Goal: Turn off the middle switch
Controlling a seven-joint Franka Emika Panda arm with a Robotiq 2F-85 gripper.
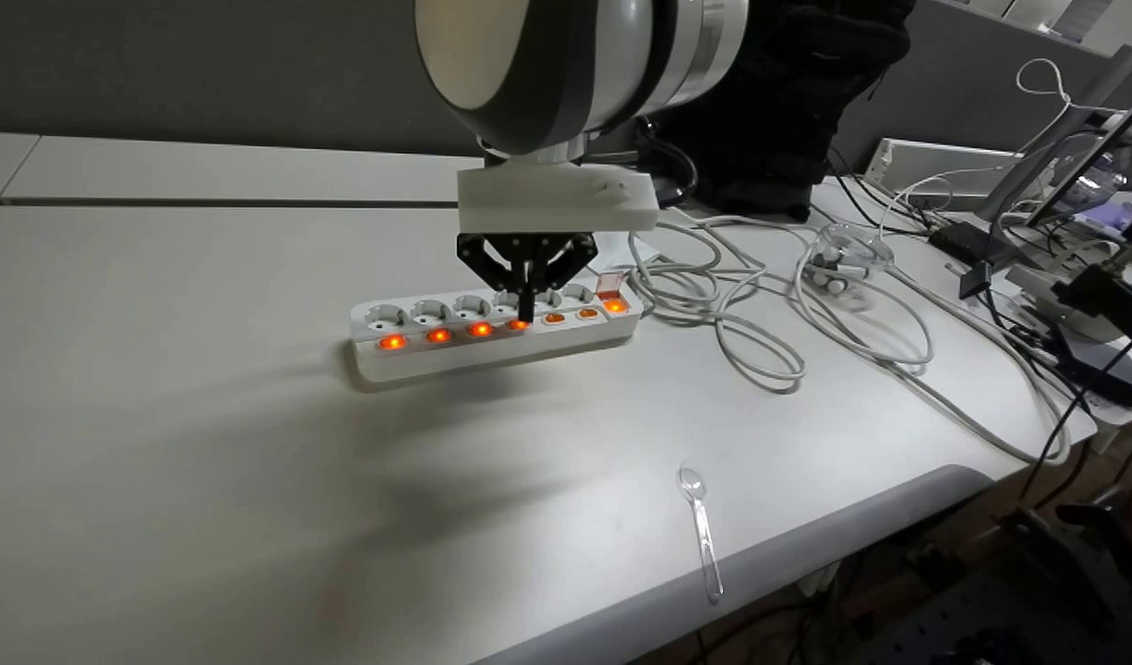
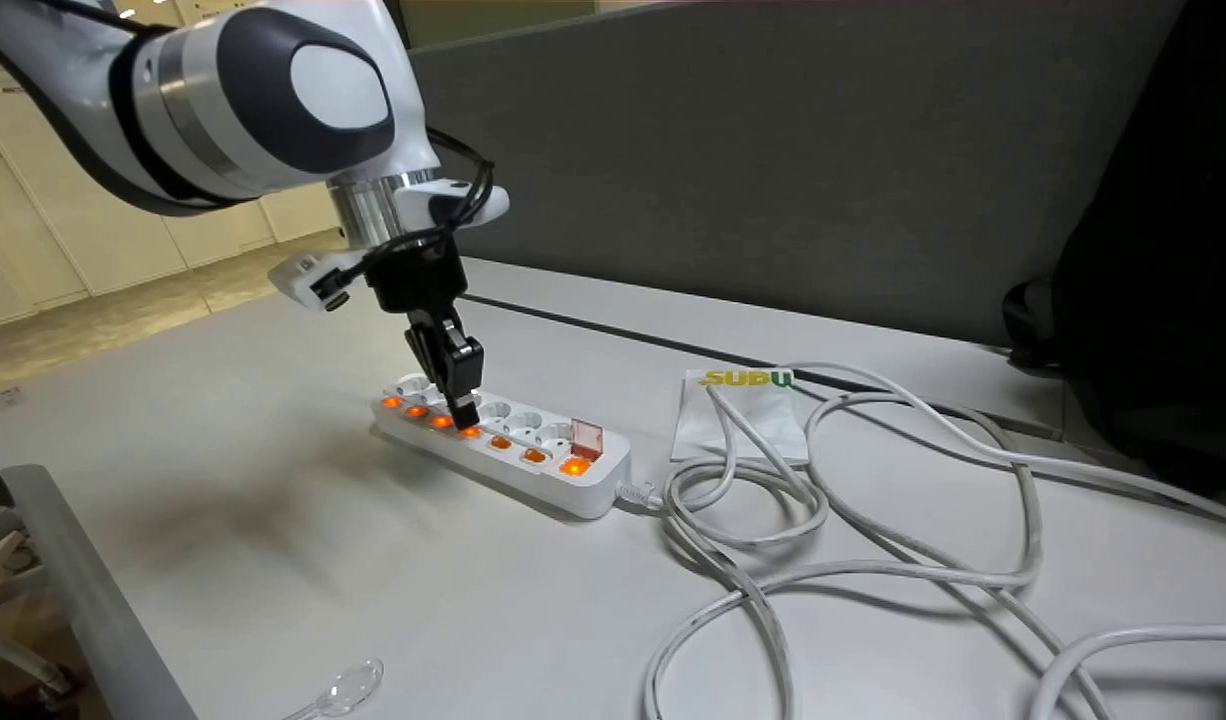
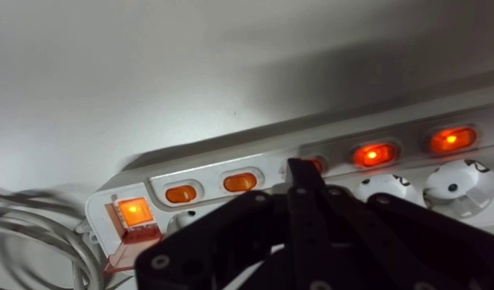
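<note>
A white power strip [image 1: 501,351] lies on the table and shows in both exterior views [image 2: 518,480]. It has a row of orange switches, several of them lit. The switch at my fingertips, near the middle of the row, glows and is partly covered in the wrist view [image 3: 317,164]. It also shows in an exterior view [image 2: 470,433]. My gripper [image 1: 526,314] is shut and empty, pointing down with its tips [image 3: 305,162] over this switch. I cannot tell whether they touch it. Two neighbouring switches [image 3: 239,182] toward the cable end are unlit.
A lit square main switch [image 3: 135,211] with a raised clear red cover [image 2: 587,437] is at the cable end. Looped grey cable [image 2: 748,590] and a napkin [image 2: 741,420] lie beyond it. A clear spoon [image 1: 702,531] lies near the table edge. A black backpack [image 1: 769,102] stands behind.
</note>
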